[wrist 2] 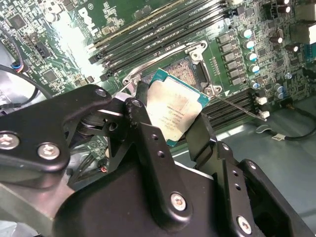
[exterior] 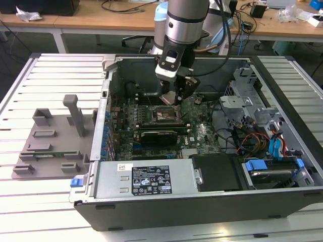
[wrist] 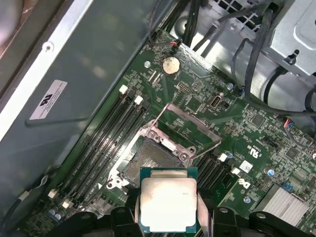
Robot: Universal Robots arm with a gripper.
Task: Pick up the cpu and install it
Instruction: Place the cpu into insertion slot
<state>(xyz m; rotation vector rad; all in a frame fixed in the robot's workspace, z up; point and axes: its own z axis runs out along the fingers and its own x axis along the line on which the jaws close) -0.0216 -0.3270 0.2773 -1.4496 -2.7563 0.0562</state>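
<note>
- Holds the cpu (wrist: 169, 203), pinched by two opposite edges between the jaws of the gripper (wrist 2: 172, 114).
- Hangs close by the open socket (wrist: 150, 160), not yet seated, with the hinged frame (wrist: 190, 123) swung up clear.
- Probably best: square the edges to the socket, match corners, lower level, never slide or press.
- Carries dark print on the silvery lid (wrist 2: 170, 108); a white label (wrist: 49, 98) on the case wall, a dark sticker (exterior: 154, 179) outside; wording left unread.

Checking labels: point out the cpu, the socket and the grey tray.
cpu (wrist: 169, 205), first wrist view, middle of its metal lid.
socket (wrist: 145, 163), first wrist view, its open contact field.
tray (exterior: 63, 138), exterior view, bare flat base.
</note>
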